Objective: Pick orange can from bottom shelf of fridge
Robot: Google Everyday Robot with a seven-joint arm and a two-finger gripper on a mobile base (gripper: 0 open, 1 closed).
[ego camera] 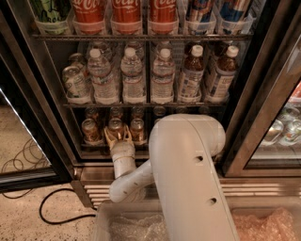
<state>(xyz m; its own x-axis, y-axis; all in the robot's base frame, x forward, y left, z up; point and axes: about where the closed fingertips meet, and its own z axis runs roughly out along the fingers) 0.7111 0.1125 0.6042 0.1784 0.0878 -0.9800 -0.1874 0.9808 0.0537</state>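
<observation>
The fridge (44,96) stands open in front of me. Three orange cans stand in the front row of its bottom shelf (96,147): left (90,130), middle (115,125) and right (138,130), with more behind them. My gripper (117,137) reaches into the bottom shelf, and its tan fingers (109,138) are closed around the middle orange can's lower part. My white arm (188,169) hides the right half of the bottom shelf. No blue cans show there.
Water bottles (132,77) fill the shelf above, and red cola cans (125,12) stand on the shelf over that. The ribbed steel base grille (263,188) runs below. A black cable (56,214) lies on the floor at left. A bin of plastic wrap (263,226) sits at the bottom.
</observation>
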